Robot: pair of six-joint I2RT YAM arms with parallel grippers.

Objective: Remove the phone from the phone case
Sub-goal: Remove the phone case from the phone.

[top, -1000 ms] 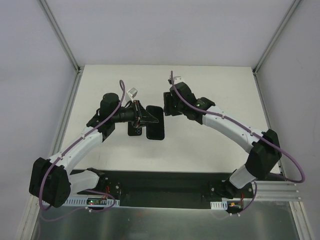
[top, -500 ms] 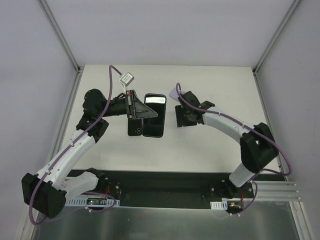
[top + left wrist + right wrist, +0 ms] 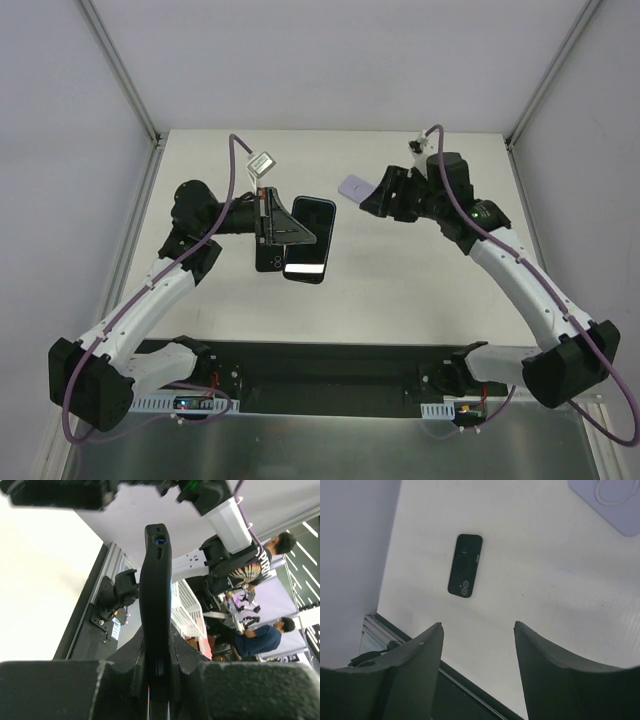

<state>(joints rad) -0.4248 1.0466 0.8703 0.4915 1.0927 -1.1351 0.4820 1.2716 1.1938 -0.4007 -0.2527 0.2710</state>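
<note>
- Between the left jaws, pinched tight, stands a black phone (image 3: 155,580). From the wrist it is seen edge-on, with a round hole and small slots in its upper end.
- From above, the phone hangs over the middle of the tabletop (image 3: 400,290), screen up and catching glare. Whether a case still wraps it, I cannot tell.
- Just beside it, partly hidden under the left jaws, a flat black slab (image 3: 266,260) lies on the tabletop with camera rings facing up. Case or second phone, I cannot tell.
- The right jaws stand wide apart with nothing between them, raised just right of the middle of the tabletop.
- Near them a lilac case (image 3: 355,186) lies flat, well apart from the slab.
</note>
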